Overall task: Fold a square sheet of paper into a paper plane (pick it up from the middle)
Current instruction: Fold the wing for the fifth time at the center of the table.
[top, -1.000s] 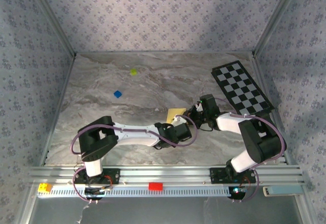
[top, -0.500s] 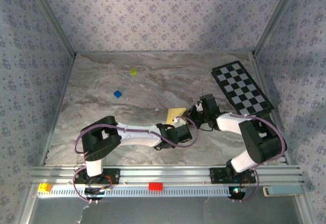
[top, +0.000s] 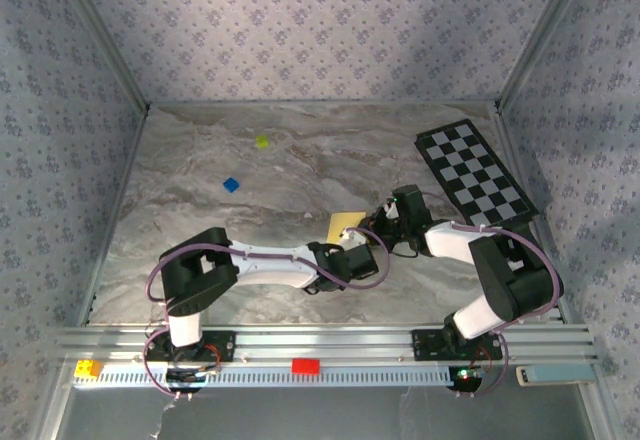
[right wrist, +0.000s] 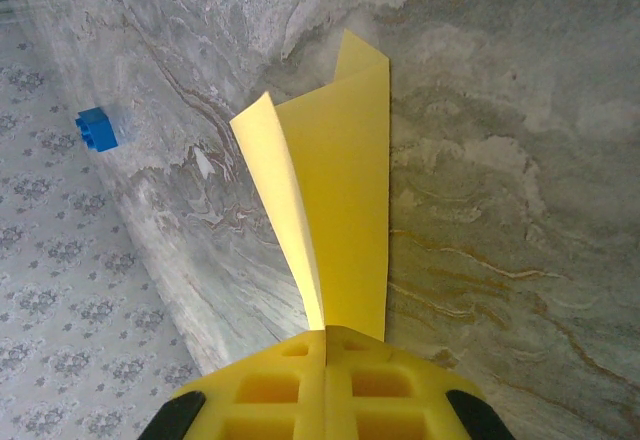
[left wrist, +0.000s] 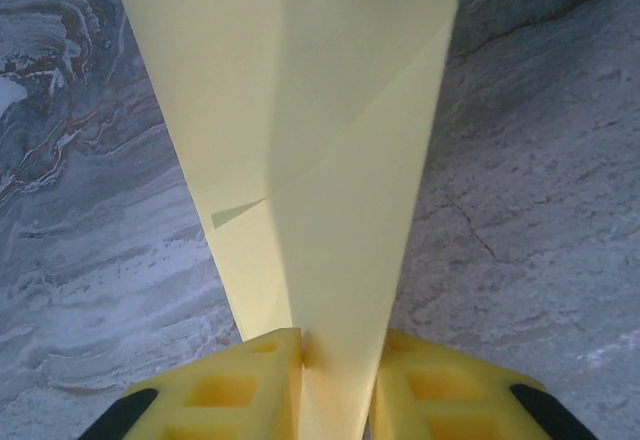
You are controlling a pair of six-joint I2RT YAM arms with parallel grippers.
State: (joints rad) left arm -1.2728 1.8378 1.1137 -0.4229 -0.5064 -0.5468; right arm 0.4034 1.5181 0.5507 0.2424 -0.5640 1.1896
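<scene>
- The sheet of paper (top: pixel 343 224) is yellow and folded along a lengthwise crease. It is located between the two arms, near the front centre of the bench (top: pixel 190 210).
- The left fingers (left wrist: pixel 250 375) are part open around the narrow end of the paper, one finger on each side.
- The right fingers (right wrist: pixel 280 375) are pressed together on another edge of the paper. Its two layers fan apart away from that grip.
- A blue block (top: pixel 231 185) lies on the bench, well apart from the paper, to its left.
- A yellow-green block (top: pixel 262 142) lies farther back.
- A checkered board (top: pixel 475 173) lies at the back right.
</scene>
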